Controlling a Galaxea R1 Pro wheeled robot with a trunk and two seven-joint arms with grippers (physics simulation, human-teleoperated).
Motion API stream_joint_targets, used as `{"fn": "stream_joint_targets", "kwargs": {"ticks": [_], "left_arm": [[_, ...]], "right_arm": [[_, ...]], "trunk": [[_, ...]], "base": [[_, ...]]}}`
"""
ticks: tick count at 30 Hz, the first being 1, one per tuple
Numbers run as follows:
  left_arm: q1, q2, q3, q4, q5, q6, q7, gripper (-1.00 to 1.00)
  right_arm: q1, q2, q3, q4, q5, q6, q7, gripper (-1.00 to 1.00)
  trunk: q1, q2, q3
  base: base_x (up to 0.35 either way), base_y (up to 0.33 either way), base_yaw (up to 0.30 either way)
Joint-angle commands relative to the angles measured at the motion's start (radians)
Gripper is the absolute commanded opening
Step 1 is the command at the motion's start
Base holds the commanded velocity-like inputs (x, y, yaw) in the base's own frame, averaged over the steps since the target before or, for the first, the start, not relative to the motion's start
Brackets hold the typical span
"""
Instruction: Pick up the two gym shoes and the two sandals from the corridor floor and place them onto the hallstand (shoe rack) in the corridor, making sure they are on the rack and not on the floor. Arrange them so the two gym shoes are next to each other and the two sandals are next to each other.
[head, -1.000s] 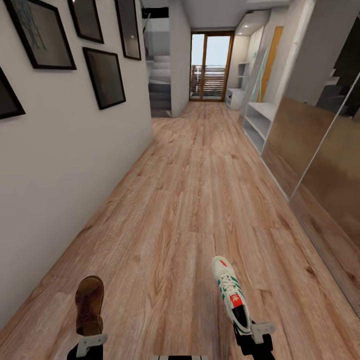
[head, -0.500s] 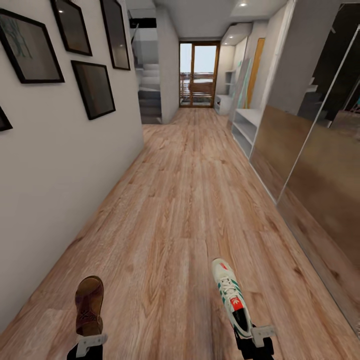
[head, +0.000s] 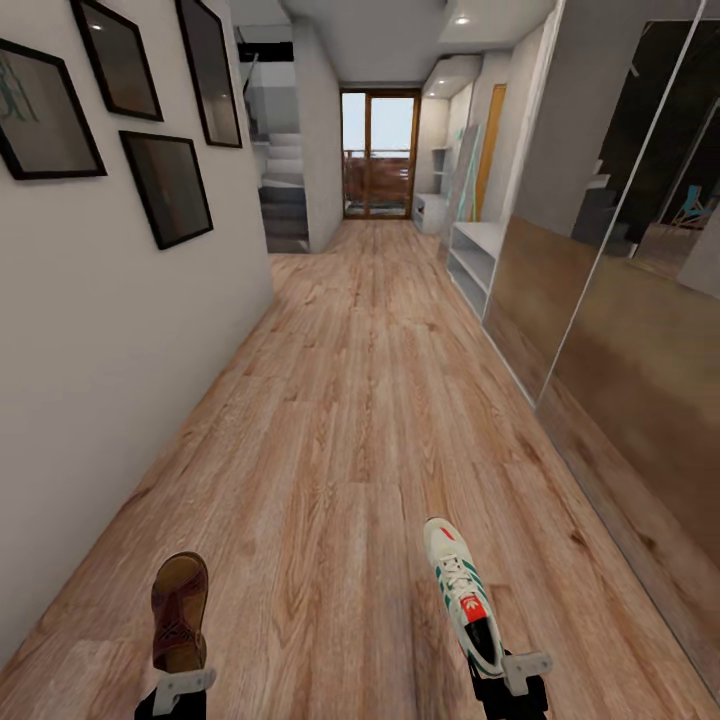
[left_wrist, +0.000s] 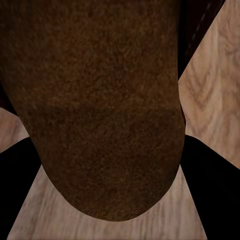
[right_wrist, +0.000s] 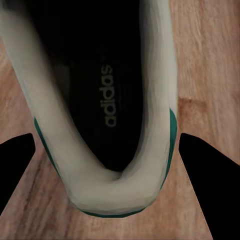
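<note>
While one sandal (head: 179, 612) sits gripped by its heel in the left hand (head: 182, 690) and one gym shoe (head: 462, 592) is gripped by its heel in the right hand (head: 510, 672), both carried toe-forward above the corridor floor (head: 370, 400), the task looks about halfway through its first trip: two of the four items are picked up, none is on the rack yet. The hallstand (head: 472, 258) stands well ahead along the right wall, beyond the mirrored wardrobe doors (head: 620, 330), so I judge that the drive down the corridor, the placing of these two, and the fetching of the second sandal and second gym shoe all remain. From the head view comes the layout: black-framed pictures (head: 165, 185) on the left wall, the glass doors (head: 378, 155) at the far end, the rack's open shelf slots. Close up, the left wrist view gives the sandal's brown heel (left_wrist: 105, 125) between the dark fingers (left_wrist: 207, 175), and the right wrist view looks into the gym shoe's opening, with its white collar (right_wrist: 145, 165), green trim and printed insole, fingers (right_wrist: 212, 165) on either side.
</note>
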Motion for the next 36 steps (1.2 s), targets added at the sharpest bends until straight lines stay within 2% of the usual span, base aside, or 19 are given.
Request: {"fn": "stream_joint_targets", "kwargs": {"ticks": [1,27,36], "left_arm": [[-0.001,-0.001,0.009,0.000,-0.006,-0.004,-0.008,-1.00],[-0.001,-0.001,0.010,0.003,0.002,-0.004,-0.008,-1.00],[-0.001,-0.002,0.008,0.004,0.000,-0.004,-0.008,-1.00]], "right_arm": [[-0.001,-0.001,0.009,0.000,-0.010,-0.003,-0.004,-1.00],[-0.001,-0.002,0.007,0.000,-0.009,-0.003,-0.004,-1.00],[-0.001,0.007,0.006,0.000,-0.011,-0.004,-0.005,-1.00]], "trunk": [[0.000,0.000,-0.001],[0.000,0.000,-0.001],[0.000,0.000,-0.001]], "base": [[0.153,0.000,-0.003],[0.324,0.000,0.000],[0.336,0.000,0.000]]}}
